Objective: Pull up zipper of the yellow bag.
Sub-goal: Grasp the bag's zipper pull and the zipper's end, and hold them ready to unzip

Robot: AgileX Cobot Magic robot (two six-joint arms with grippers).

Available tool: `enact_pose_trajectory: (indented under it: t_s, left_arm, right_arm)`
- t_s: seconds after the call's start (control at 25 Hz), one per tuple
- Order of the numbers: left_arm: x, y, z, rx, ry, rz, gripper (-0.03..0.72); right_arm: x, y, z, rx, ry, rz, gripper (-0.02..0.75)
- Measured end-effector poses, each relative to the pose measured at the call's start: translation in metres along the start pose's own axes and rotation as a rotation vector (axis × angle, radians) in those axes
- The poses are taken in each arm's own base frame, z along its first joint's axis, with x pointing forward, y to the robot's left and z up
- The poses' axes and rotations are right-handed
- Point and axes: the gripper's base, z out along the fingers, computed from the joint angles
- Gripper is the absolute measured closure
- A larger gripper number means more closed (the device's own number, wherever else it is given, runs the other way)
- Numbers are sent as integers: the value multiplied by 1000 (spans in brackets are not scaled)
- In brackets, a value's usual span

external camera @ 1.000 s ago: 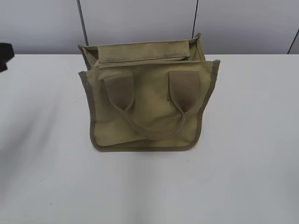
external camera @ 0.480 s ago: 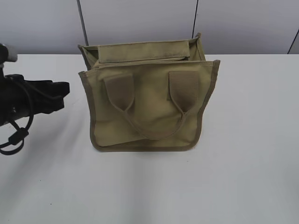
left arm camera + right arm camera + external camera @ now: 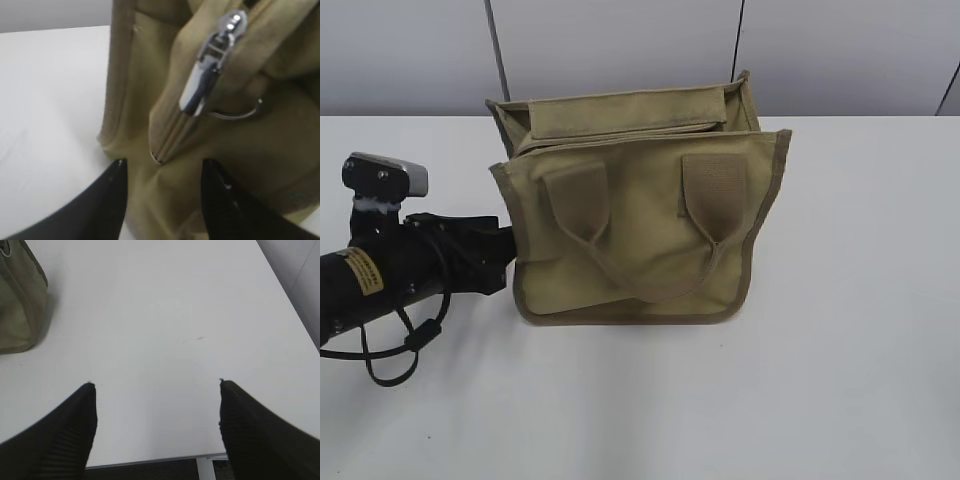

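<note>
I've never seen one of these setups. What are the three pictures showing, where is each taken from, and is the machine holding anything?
This is a two-armed robot at a white table. One picture looks down at a slant from in front; the other two come from cameras on each arm's wrist. A yellow bag stands on the table. The left gripper has reached the bag's left end: its wrist view shows two dark fingers apart around the fabric just below the zipper, whose silver pull tab is untouched. The right gripper hangs open over bare table, off to the bag's side. Nothing is held.
</note>
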Motion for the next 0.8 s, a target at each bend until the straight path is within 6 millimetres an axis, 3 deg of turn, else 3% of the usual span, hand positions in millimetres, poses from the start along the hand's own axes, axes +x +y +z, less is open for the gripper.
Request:
enact_pose_trajectory:
  t_s: [0.16,0.52,0.64,0.8]
  left_arm:
    - [10,1,6,16,-19,-25,268]
    - [18,7,31,40,-61,-33,265]
    - [19,9,35,25,-66,-23,303]
    - [20,12,36,-1,-59,-7,415]
  right_arm:
    - [0,0,0,0,0,0,179]
    - [0,0,0,0,0,0,179]
    - [0,0,0,0,0,0,179]
    - [0,2,0,-22,0,11,179]
